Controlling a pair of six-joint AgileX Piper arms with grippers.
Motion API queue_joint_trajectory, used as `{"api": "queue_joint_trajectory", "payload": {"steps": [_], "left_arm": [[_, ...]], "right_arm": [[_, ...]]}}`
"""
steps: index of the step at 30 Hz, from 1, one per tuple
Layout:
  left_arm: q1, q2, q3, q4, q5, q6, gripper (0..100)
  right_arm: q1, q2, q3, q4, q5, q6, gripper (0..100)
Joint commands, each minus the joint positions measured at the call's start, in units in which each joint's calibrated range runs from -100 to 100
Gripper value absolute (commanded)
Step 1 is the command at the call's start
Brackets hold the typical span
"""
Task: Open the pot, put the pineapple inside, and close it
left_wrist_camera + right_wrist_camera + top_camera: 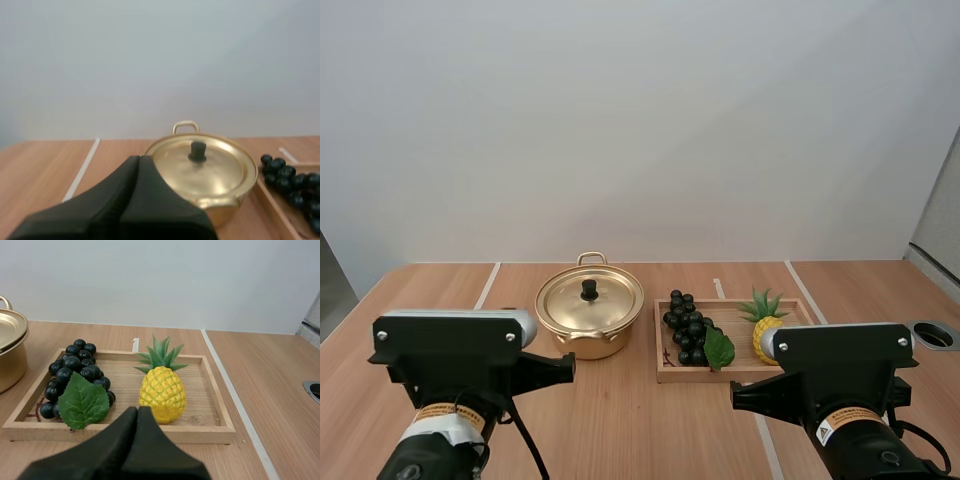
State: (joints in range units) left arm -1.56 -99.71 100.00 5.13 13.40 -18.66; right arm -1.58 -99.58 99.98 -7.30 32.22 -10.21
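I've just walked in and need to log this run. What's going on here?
Nothing is being handled yet. The left gripper and right gripper are both shut on nothing, short of the objects. The round golden metal pot sits on the wooden table with its black-knobbed lid on. Beside it, the small yellow pineapple and a bunch of dark grapes sit in the shallow wooden tray.

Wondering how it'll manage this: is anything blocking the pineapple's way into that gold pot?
Yes. The lid sits shut on the pot. The grapes lie in the tray between the pineapple and the pot, likely low enough to pass over.
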Motion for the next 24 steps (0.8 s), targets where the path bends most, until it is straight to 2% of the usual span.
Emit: {"api": "queue_joint_trajectory", "payload": {"steps": [1,7,9,12,16,17,20,24], "left_arm": [[-0.25,-0.29,0.00,-0.20,-16.41,-0.61,0],[-0.25,-0.29,0.00,-0.20,-52.82,-0.05,0],[-0.25,-0.29,0.00,-0.20,-60.45,1.43,0],[-0.25,-0.29,0.00,-0.20,-69.32,2.86,0],[-0.25,-0.29,-2.30,-0.20,-70.44,3.80,0],[-0.25,-0.29,-3.79,-0.20,-70.23,3.80,0],[-0.25,-0.29,-9.06,-0.51,-65.37,3.80,0],[-0.25,-0.29,-16.62,-0.65,-49.85,3.89,0]], "right_arm": [[0.05,-0.42,0.02,0.20,-1.10,-0.18,0],[0.05,-0.42,0.02,0.20,-1.26,-0.18,0],[0.05,-0.42,0.02,0.03,-2.33,-0.18,0],[0.05,-0.42,0.02,-4.24,-14.47,-0.18,0],[0.05,-0.42,0.02,-16.81,-35.35,-0.18,0],[0.05,-0.42,0.02,-18.00,-41.95,-0.18,0],[0.05,-0.42,0.02,-17.84,-58.73,-0.18,0],[0.05,-0.42,0.02,-16.27,-81.86,-0.27,0]]}}
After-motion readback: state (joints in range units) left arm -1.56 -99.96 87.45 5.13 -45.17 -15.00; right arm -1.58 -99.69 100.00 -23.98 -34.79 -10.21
